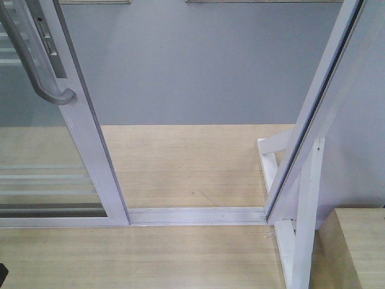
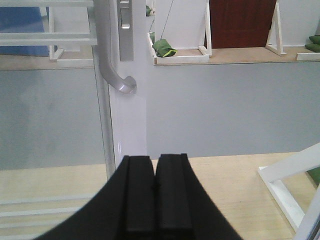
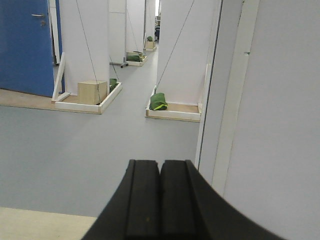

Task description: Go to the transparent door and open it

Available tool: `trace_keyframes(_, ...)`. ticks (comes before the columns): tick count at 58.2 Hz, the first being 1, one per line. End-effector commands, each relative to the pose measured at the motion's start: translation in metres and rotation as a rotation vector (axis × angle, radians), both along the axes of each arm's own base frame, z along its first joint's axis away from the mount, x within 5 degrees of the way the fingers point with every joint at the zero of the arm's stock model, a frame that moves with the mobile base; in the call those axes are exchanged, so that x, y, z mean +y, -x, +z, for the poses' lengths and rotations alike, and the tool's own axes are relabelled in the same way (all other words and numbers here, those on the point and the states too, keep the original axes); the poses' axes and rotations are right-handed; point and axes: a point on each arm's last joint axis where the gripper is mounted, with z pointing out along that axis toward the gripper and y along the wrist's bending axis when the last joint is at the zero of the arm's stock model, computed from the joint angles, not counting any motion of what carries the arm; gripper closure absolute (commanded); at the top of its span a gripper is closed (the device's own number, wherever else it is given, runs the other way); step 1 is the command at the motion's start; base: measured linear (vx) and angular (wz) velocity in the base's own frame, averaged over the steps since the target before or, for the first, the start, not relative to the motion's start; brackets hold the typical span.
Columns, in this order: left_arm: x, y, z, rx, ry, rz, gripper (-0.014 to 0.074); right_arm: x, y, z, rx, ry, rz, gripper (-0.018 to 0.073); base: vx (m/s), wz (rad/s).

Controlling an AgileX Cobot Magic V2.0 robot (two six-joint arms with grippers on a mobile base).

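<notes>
With the transparent door (image 1: 84, 138) standing slid aside at frame left, both tools, left (image 2: 156, 187) and right (image 3: 160, 195), sit pressed together, so the opening step looks done and only a retreat seems left.

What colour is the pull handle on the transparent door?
Grey-silver, matte metallic; the pull handle shows best in the left wrist view.

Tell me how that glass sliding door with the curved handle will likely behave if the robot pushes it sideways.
The transparent door sits in a floor track, so it should probably slide rather than swing or tip. Its framed glass looks rigid and likely fairly heavy, needing a steady push. The handle looks like smooth metal, so the shut left gripper might slip on it.
</notes>
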Motion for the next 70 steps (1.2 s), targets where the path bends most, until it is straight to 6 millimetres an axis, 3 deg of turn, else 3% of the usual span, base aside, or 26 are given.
trace_keyframes(1, 0.000, -0.001, 0.004, -0.067, 0.019, 0.005, 0.0594, 0.006, 0.000, 0.014, -0.046, -0.025, 0.057, 0.0564, 0.00, 0.00)
trace_keyframes(6, 0.000, -0.001, 0.004, -0.067, 0.019, 0.005, 0.0594, 0.016, 0.002, 0.017, -0.065, -0.093, 0.180, 0.0564, 0.00, 0.00)
trace_keyframes(14, 0.000, -0.001, 0.004, -0.067, 0.019, 0.005, 0.0594, 0.040, 0.009, 0.020, -0.098, 0.050, 0.443, 0.0564, 0.00, 0.00)
trace_keyframes(22, 0.000, -0.001, 0.004, -0.067, 0.019, 0.005, 0.0594, 0.045, 0.007, 0.014, 0.011, -0.049, 0.480, 0.0564, 0.00, 0.00)
trace_keyframes(34, 0.000, -0.001, 0.004, -0.067, 0.018, 0.005, 0.0594, 0.044, 0.004, 0.000, 0.077, -0.080, 0.445, 0.0564, 0.00, 0.00)
trace_keyframes(52, 0.000, -0.001, 0.004, -0.067, 0.018, 0.005, 0.0594, 0.018, 0.017, -0.054, 0.008, -0.186, 0.201, 0.0564, 0.00, 0.00)
trace_keyframes(61, 0.000, -0.001, 0.004, -0.067, 0.018, 0.005, 0.0594, 0.008, 0.022, -0.059, -0.005, -0.179, 0.060, 0.0564, 0.00, 0.00)
trace_keyframes(70, 0.000, -0.001, 0.004, -0.067, 0.018, 0.005, 0.0594, 0.006, 0.023, -0.061, -0.003, -0.180, 0.027, 0.0564, 0.00, 0.00)
